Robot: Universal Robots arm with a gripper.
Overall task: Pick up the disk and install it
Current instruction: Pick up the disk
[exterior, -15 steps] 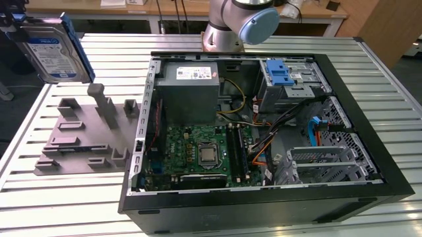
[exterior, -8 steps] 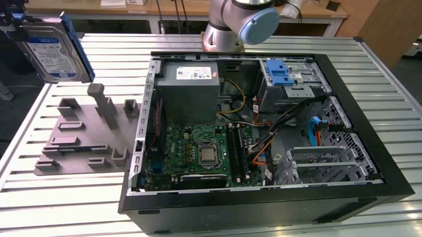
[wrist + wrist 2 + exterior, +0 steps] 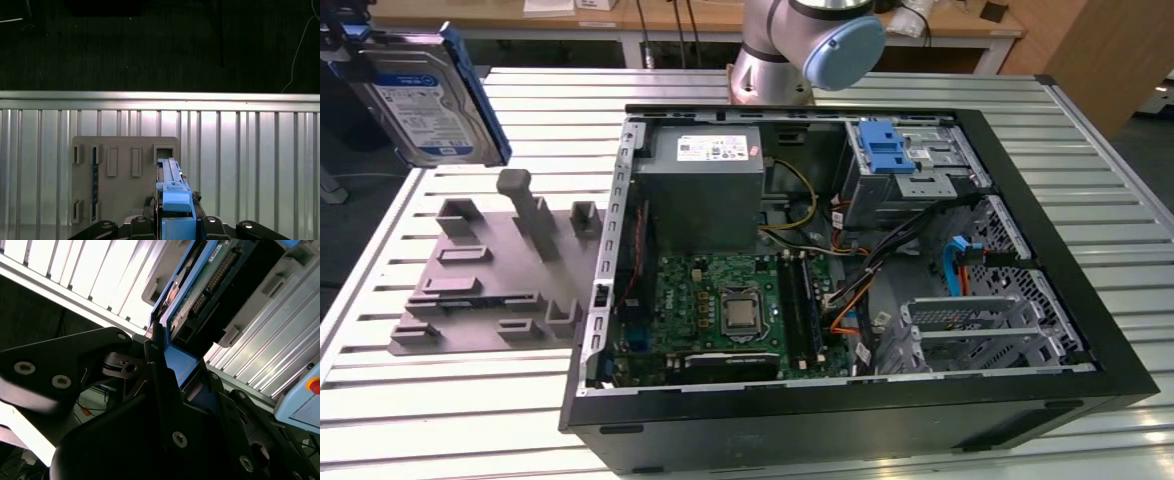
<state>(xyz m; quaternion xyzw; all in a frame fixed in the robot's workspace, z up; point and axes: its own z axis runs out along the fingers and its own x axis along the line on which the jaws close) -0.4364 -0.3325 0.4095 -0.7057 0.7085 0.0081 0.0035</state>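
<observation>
Slatted metal tabletop, workbenches behind. Nearest, open computer case; drive cage with blue latch at its far corner. Farther, on the exterior view's left, grey fixture plate with upright posts. Beyond and above that, disk aloft, on edge, well apart from the case. Clenched claw on its blue carrier frame in the first wrist view. Judged risks: slip or twist in a thin edge grip; snag on loose cables or jam at the cage mouth through slight tilt.
</observation>
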